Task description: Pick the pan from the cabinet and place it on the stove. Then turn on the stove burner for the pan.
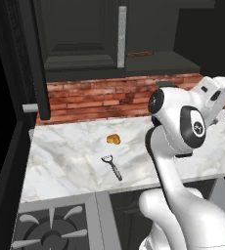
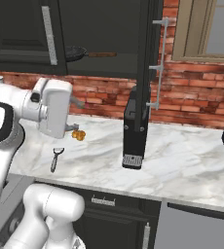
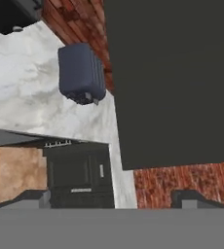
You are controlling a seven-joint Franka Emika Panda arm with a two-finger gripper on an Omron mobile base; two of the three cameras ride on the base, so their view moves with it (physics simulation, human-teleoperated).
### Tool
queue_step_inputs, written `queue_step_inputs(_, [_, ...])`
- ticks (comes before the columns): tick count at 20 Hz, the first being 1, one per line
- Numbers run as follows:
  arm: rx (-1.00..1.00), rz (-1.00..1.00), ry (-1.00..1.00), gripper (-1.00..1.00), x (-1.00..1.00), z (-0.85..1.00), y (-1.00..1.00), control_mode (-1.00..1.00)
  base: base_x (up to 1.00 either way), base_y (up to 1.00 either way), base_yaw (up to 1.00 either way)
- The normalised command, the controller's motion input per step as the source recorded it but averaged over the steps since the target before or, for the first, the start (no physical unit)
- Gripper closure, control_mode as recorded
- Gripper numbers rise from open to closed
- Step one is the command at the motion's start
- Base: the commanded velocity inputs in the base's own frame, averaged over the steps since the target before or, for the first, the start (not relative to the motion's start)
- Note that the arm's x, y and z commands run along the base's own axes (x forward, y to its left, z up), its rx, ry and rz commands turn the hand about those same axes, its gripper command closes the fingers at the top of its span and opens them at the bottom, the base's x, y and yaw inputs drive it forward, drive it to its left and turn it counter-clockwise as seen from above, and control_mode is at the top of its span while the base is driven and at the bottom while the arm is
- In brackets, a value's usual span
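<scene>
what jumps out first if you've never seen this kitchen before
The big white robot arm rises in front of a marble counter backed by red brick. A black pan sits in the open dark cabinet above. On the counter lie a small peeler and an orange lump.

The white marble counter (image 1: 75, 141) runs along a red brick backsplash (image 1: 95, 97). A silver-headed peeler (image 1: 113, 166) lies near the counter's front edge, dark handle pointing forward. A small orange-brown food item (image 1: 113, 139) sits just behind it, apart from it. Farther right, a tall black appliance (image 2: 135, 131) stands upright on the counter. A wood-framed window (image 2: 206, 29) is at far right.
</scene>
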Motion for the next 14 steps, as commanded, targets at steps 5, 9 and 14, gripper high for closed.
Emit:
queue_step_inputs(5, [0.11,0.09,-0.19,-1.0,-0.04,0.19,0.75,-1.0,0.0,0.0,0.0])
queue_step_inputs(9, [0.23,0.09,-0.29,-1.0,-0.17,0.51,0.41,-1.0,0.0,0.0,0.0])
queue_step_inputs(14, [0.27,0.17,-0.22,-1.0,-0.03,0.35,0.29,-1.0,0.0,0.0,0.0])
